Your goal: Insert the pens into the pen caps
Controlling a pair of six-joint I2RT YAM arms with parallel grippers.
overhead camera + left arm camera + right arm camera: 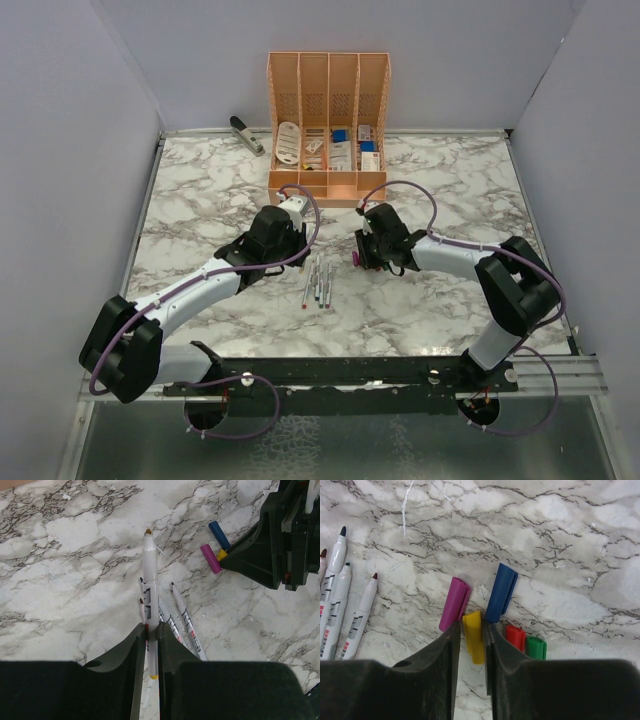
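My left gripper (151, 639) is shut on one pen (150, 575), a whitish barrel with a yellow rear end and its tip pointing away, held well above the table. Four other pens (182, 620) lie side by side under it; they also show in the top view (322, 282). My right gripper (472, 630) is shut on the yellow cap (474, 636) at table level. The purple cap (454, 603) and blue cap (501, 592) lie at its fingertips. The red cap (515, 636) and green cap (536, 647) lie to its right. In the top view, the left gripper (298, 256) and right gripper (362, 258) flank the pens.
An orange organiser (328, 130) with stationery stands at the back centre of the marble table (200, 190). A grey stapler (246, 134) lies to its left. Grey walls close the left, right and back sides.
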